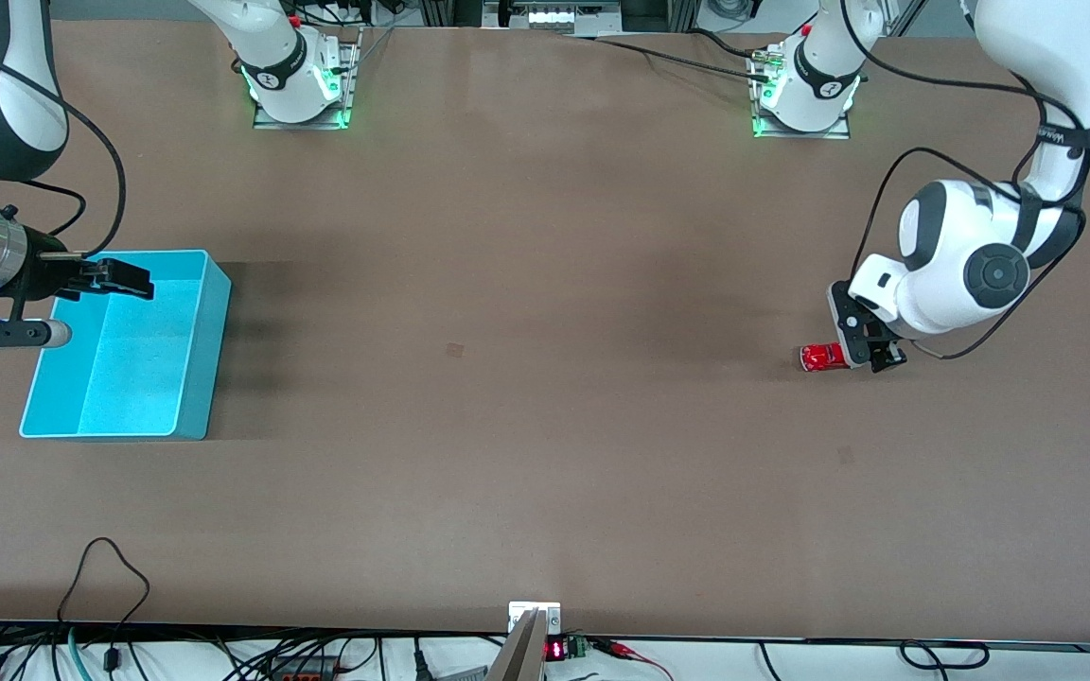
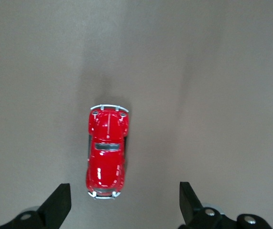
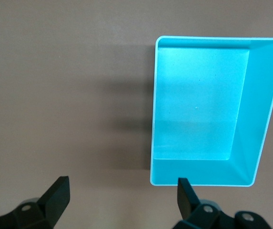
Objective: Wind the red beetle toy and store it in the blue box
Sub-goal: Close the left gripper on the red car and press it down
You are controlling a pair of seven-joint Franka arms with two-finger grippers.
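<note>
red beetle toy beneath open left end effector, right end effector open over blue box

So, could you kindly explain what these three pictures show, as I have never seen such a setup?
Two white robot arms stand at a brown table. One picture looks down from a high camera facing them; the other two come from cameras on each arm's wrist. The left claw, its fingers open, hangs low over a tiny red beetle toy at that arm's end of the table, gripping nothing. The right claw, also open and empty, hangs over the edge of a blue box at the right arm's end. The box is empty.
</note>
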